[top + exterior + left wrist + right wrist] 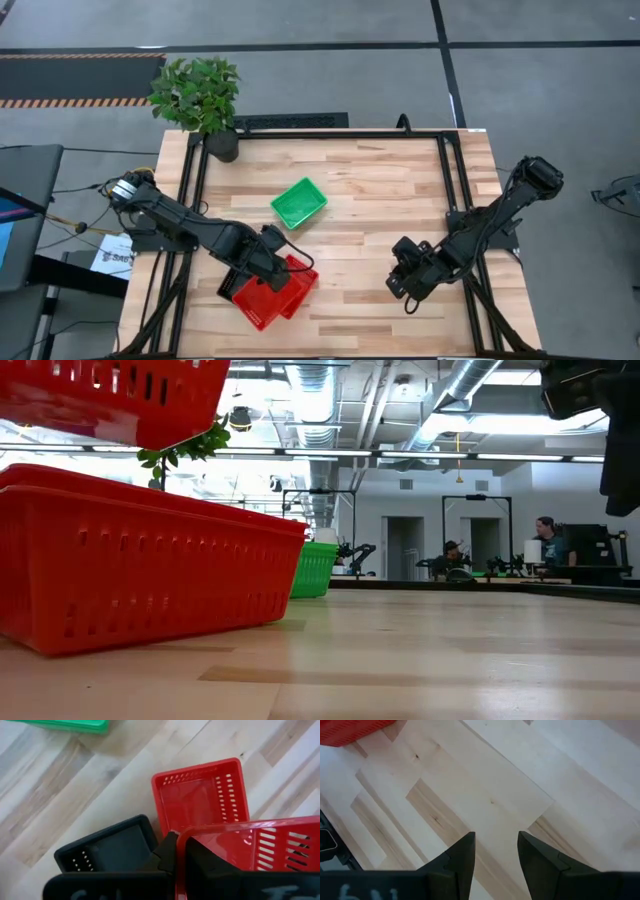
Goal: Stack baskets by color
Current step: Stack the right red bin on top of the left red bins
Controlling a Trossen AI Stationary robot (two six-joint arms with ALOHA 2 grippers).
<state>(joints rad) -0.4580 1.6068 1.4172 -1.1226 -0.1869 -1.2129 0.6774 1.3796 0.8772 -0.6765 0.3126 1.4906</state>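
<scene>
**Left arm holding a red basket above another red one**

We see the left gripper [272,258] at the table's [380,180] front-left, fingers pinched on the rim of a red basket [250,847]. In the low view that held basket [110,395] hangs clear of the surface, tilted, with a second red basket [140,565] sitting flat on the wood below it. From above the two reds overlap, the held one closer to the front edge.

A black basket [107,847] sits just beside the lower red basket [200,795], on its left side; in the high view only a corner of it [226,288] shows under the arm. We can't tell if black and red touch.

Green basket [299,202] is near table centre, well apart from the reds, resting flat. Whether it is one basket or a nested set we can't tell.

Right gripper [405,280] waits at the front-right over bare wood, fingers [462,855] spread, holding nothing.

Potted plant [200,95] stands at the back-left corner. Two people sit at desks far back in the room.
</scene>
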